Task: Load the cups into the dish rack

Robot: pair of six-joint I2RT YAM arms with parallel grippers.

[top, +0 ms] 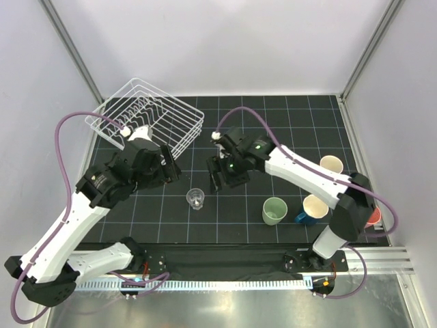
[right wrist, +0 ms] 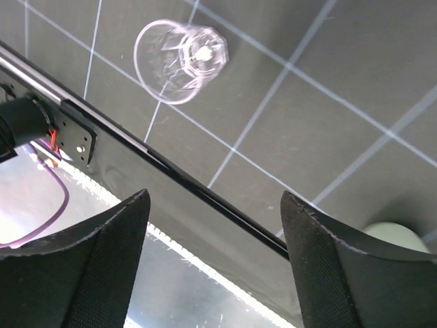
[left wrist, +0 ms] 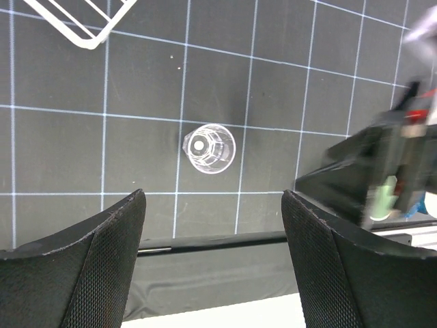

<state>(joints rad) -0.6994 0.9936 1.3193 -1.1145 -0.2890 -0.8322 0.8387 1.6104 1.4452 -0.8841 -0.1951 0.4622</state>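
Observation:
The white wire dish rack (top: 147, 116) stands at the back left; its corner shows in the left wrist view (left wrist: 82, 20). A clear glass (top: 196, 199) stands upright on the mat between both grippers, also seen in the left wrist view (left wrist: 209, 148) and the right wrist view (right wrist: 179, 60). A pale green cup (top: 274, 210), a dark blue mug (top: 314, 208) and a pale cream cup (top: 332, 165) stand at the right. An orange cup (top: 373, 217) is mostly hidden behind the right arm. My left gripper (top: 171, 167) (left wrist: 212, 205) and right gripper (top: 220, 176) (right wrist: 215, 201) are open, empty, above the mat.
The black gridded mat (top: 273, 123) covers the table. White walls with metal posts enclose the back and sides. The mat's near edge and a metal rail (right wrist: 171, 171) lie just in front of the glass. The right gripper shows blurred in the left wrist view (left wrist: 389, 178).

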